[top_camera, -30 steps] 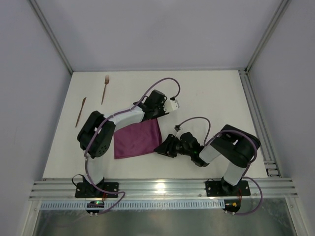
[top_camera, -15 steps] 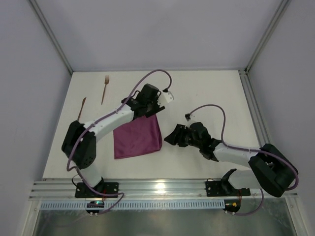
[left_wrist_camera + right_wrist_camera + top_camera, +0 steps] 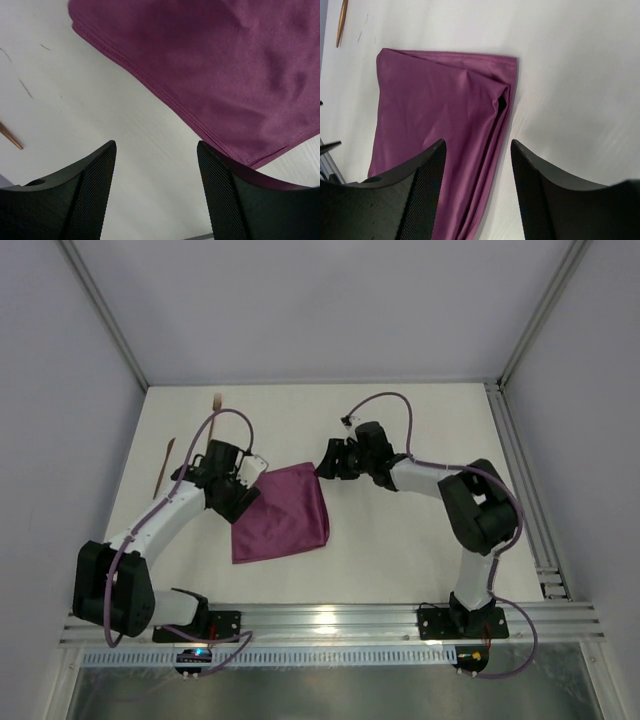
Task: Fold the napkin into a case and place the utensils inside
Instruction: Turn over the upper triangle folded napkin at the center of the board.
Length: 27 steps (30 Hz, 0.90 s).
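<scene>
So, napkin (image 3: 282, 513): folded purple cloth, flat on mid-worktop (image 3: 420, 430).
Left hand (image 3: 244, 504): released, empty, at napkin's left edge.
Right hand (image 3: 322, 468): released, empty, by its far right corner.
Fork (image 3: 216, 400), knife (image 3: 163, 468): far left, apart from napkin.

White table (image 3: 420, 530), flat, a few faint scuff marks. The napkin (image 3: 285, 515) lies folded flat on it between my grippers. Its left edge is just ahead of my left gripper (image 3: 243, 502), its far corner just ahead of my right gripper (image 3: 325, 466). The knife stick (image 3: 163, 468) is left of my left gripper and the fork (image 3: 217, 401) beyond it, both well clear of the cloth.
</scene>
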{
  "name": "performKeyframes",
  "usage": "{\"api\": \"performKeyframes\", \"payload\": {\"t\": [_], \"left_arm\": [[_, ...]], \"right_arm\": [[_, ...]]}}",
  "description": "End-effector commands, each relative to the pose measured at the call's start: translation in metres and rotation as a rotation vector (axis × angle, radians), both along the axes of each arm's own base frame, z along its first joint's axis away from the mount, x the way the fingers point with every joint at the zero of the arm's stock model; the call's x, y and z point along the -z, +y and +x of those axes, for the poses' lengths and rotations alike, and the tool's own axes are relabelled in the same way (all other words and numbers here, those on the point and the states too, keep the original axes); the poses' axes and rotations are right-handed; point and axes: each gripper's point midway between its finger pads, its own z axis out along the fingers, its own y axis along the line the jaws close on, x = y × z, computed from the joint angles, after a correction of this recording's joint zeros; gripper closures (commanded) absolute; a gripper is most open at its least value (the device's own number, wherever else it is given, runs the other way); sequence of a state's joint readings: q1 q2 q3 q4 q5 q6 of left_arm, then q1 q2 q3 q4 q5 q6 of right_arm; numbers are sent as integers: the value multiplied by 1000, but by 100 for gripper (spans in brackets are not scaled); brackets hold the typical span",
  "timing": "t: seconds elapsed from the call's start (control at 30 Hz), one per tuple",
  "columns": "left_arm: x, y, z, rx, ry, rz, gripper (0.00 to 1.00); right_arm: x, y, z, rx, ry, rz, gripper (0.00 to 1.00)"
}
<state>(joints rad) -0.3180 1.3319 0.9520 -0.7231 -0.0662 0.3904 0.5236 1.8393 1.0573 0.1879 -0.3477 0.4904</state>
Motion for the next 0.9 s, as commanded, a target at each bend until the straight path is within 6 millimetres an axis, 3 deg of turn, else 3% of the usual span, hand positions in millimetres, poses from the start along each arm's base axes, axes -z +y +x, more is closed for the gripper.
{"api": "performKeyframes", "payload": {"t": [0.0, 0.2, 0.4, 0.43, 0.53, 0.7, 0.87], "left_arm": [[14, 1, -4, -39, 31, -59, 32], [41, 4, 4, -61, 48, -59, 36], [53, -5, 1, -23, 68, -100, 40], [49, -7, 1, -11, 59, -114, 40], [36, -17, -2, 30, 44, -168, 41], [5, -45, -17, 187, -2, -237, 42], [-20, -102, -54, 529, -75, -230, 39]], "right_arm": [[5, 19, 13, -69, 25, 12, 41], [32, 31, 23, -54, 110, 35, 43], [43, 31, 34, 1, 121, 22, 57], [42, 32, 35, 2, 118, 29, 67], [41, 31, 36, 17, 117, 44, 82], [29, 21, 35, 68, 78, 89, 89], [20, 3, 24, 121, 75, 146, 93]]}}
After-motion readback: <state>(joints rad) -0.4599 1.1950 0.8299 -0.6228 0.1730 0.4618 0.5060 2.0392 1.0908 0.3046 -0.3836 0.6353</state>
